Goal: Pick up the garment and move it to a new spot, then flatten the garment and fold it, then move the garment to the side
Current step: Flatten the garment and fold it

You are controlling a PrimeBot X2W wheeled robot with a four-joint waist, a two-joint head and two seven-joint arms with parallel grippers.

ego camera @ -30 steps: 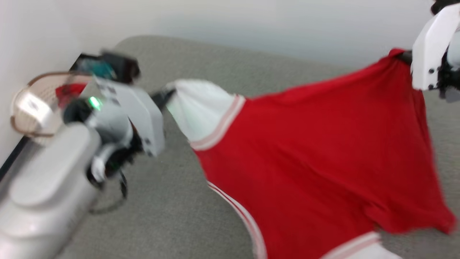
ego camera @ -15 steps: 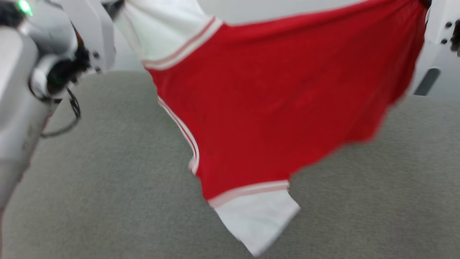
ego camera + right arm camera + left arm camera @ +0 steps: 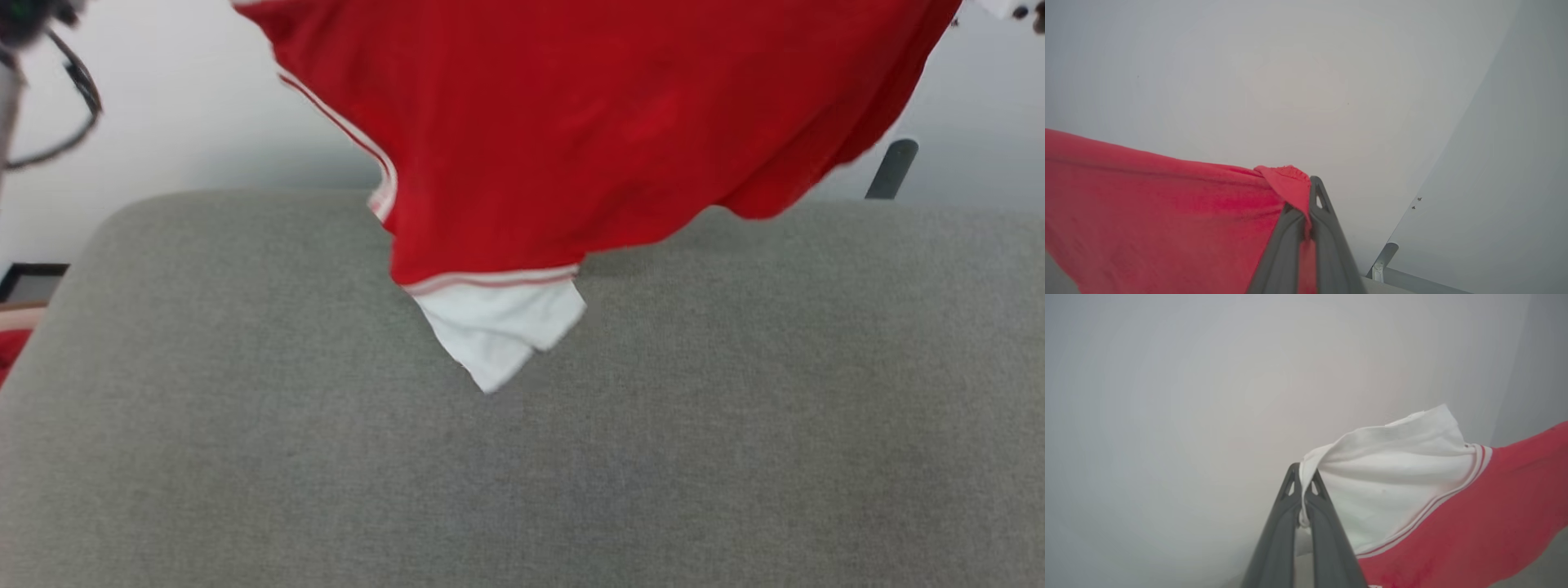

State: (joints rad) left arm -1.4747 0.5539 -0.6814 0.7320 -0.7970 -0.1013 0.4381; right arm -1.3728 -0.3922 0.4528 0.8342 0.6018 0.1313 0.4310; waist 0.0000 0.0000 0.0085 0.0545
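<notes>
Right, the garment (image 3: 588,122) (red jersey-style T-shirt, white short sleeves, red-striped trim) is up in the air, stretched between both arms over the grey woven-fabric cushion (image 3: 522,474).

Left gripper (image 3: 1303,473): the two dark fingers are pressed together with a fold of the white upper sleeve (image 3: 1392,473) pinched between them. The cloth bunches over the tips, then runs right in the left wrist view to the striped cuff seam and the red body. Plain pale wall (image 3: 1167,396) behind.

Right gripper (image 3: 1306,196): fingers clamped on a red corner of the garment. A flap of cloth drapes over one fingertip, and the red body spans away to the left of the right wrist view, fairly taut along its top edge. A small grey metal bracket (image 3: 1381,261) sits low, just right of the fingers.

Head view: the red body hangs from the top edge of the picture, sagging towards the middle. A red-and-white striped trim line (image 3: 351,131) runs diagonally down its left side. The lower sleeve (image 3: 498,327), white with a striped band at its top, dangles as the lowest point in front of the cushion's far part. Can't tell whether its tip touches the fabric.

A black cable loop (image 3: 77,98) shows top left. A dark grey post (image 3: 891,167) stands behind the cushion's far edge, right of the garment.
</notes>
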